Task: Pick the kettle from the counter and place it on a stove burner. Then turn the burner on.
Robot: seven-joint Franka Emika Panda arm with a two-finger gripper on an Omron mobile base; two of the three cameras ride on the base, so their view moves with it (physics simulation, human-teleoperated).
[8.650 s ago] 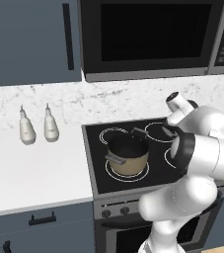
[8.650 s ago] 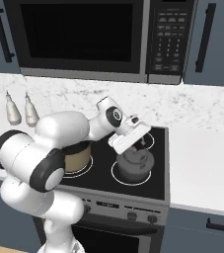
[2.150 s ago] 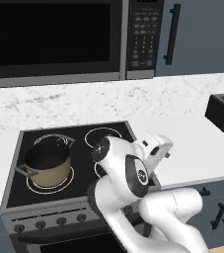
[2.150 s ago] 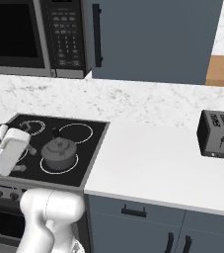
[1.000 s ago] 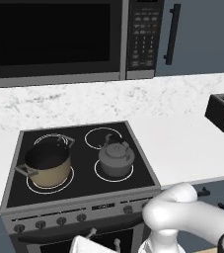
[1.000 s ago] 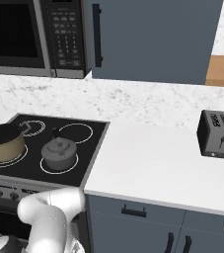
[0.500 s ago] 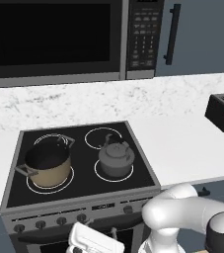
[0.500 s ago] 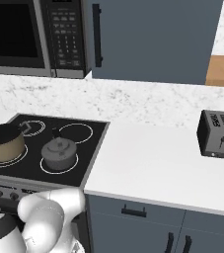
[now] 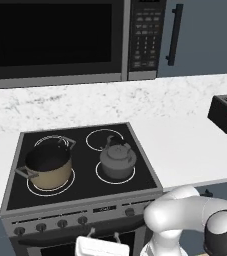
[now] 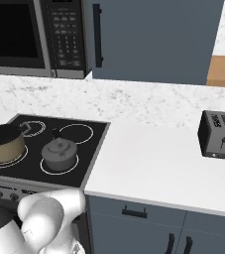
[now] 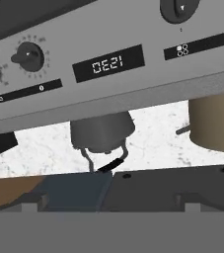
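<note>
The kettle (image 9: 118, 159) stands upright on the stove burner (image 9: 116, 173) at the front right of the black cooktop (image 9: 80, 165). Just to its left a tan pot (image 9: 48, 167) sits on the front left ring, close but apart from it. A toaster (image 10: 220, 134) stands well away to the right on the white table (image 10: 153, 163), and a microwave (image 9: 60, 40) hangs above the stove.

The claw (image 9: 96, 246) hangs low in front of the oven, below the row of knobs (image 9: 50, 225), spread wide and holding nothing.

The hand view is rolled upside down: it shows the control panel (image 11: 108, 64) close up with its knob (image 11: 28, 57) and display, and the kettle and pot beyond.
</note>
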